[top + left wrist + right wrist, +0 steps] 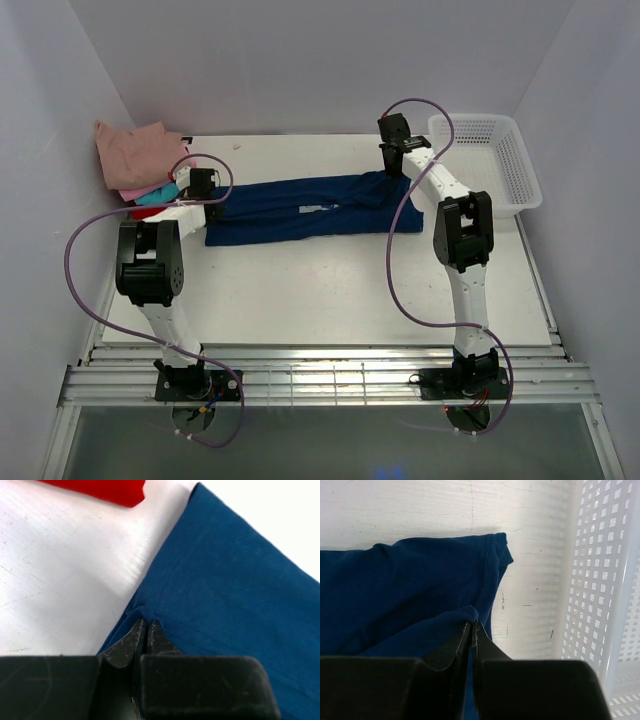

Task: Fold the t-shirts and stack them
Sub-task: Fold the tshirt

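Note:
A navy blue t-shirt (300,208) lies stretched sideways across the back of the table, folded into a long band. My left gripper (203,190) is shut on its left end; in the left wrist view the fingertips (147,625) pinch a fold of the blue cloth (235,590). My right gripper (398,160) is shut on the shirt's right end, and in the right wrist view its tips (473,625) clamp a bunched edge of the fabric (405,590). Folded t-shirts (140,155), dusty pink over pink, teal and red, are stacked at the back left corner.
A white mesh basket (500,160) stands at the back right, close to my right gripper, and its wall (605,580) fills the right side of the right wrist view. A red folded edge (105,490) lies just beyond my left gripper. White walls enclose the table.

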You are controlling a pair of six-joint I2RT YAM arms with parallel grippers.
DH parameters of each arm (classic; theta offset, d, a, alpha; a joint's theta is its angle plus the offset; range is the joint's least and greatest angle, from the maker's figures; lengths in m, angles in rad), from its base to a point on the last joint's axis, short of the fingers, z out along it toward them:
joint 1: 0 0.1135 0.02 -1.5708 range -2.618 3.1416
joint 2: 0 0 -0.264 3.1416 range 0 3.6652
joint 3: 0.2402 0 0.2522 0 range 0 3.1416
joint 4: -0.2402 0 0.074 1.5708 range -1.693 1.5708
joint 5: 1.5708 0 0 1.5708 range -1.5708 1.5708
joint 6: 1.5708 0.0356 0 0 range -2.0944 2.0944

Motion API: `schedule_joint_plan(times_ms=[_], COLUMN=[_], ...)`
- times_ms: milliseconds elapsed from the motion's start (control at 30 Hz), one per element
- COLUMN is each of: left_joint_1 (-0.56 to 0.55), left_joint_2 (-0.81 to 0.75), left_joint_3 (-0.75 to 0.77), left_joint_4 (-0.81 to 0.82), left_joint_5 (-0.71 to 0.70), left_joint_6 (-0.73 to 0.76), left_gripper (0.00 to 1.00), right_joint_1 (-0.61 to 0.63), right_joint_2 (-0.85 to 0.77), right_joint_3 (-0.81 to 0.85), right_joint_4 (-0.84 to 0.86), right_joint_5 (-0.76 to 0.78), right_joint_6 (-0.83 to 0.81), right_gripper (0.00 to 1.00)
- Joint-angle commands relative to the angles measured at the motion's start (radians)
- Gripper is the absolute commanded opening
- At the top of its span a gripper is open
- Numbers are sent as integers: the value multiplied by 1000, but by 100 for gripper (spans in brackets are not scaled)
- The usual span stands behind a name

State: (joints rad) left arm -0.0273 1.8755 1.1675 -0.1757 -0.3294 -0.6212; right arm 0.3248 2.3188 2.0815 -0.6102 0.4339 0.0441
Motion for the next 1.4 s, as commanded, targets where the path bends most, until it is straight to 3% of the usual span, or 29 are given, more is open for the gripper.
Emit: schedule_joint_plan(times_ms=[0, 533, 800, 900, 933, 967, 1033, 1067, 1100, 1167, 1233, 1367], left_joint_1=[15, 26, 26, 26, 26, 26, 26, 26, 27, 26, 26, -28], left_joint_2=[2, 80, 65, 100, 111, 126, 125, 120, 97, 59, -25, -168], left_joint_3=[37, 184, 188, 245, 257, 267, 268, 265, 258, 241, 201, 95], left_joint_4=[7, -1, 33, -2, -24, -30, -30, -30, -25, 2, 45, 133], left_joint_5=[-22, -39, -60, -53, -48, -48, -65, -80, -108, -132, -149, -131], left_joint_6=[5, 23, 26, 38, 38, 37, 23, 12, 0, -14, -34, -34], left_gripper=[0, 0, 2, 13, 23, 42, 50, 68, 74, 84, 86, 85], right_joint_1=[-6, -35, -38, -38, -38, -38, -38, -38, -39, -40, -40, -36], right_joint_2=[20, 59, 59, 57, 57, 57, 41, 30, 2, -57, -122, -345], right_joint_3=[48, 72, 45, 43, 42, 42, 19, 5, -24, -50, -130, -346], right_joint_4=[24, 52, 72, 70, 73, 75, 108, 127, 148, 205, 252, 423], right_joint_5=[6, 17, 19, 11, 8, 3, 2, 9, 38, 80, 120, -54], right_joint_6=[-10, -12, -9, -6, -6, -6, -6, -4, -7, -12, -15, -21], right_gripper=[8, 8, 8, 13, 24, 30, 49, 52, 57, 59, 59, 59])
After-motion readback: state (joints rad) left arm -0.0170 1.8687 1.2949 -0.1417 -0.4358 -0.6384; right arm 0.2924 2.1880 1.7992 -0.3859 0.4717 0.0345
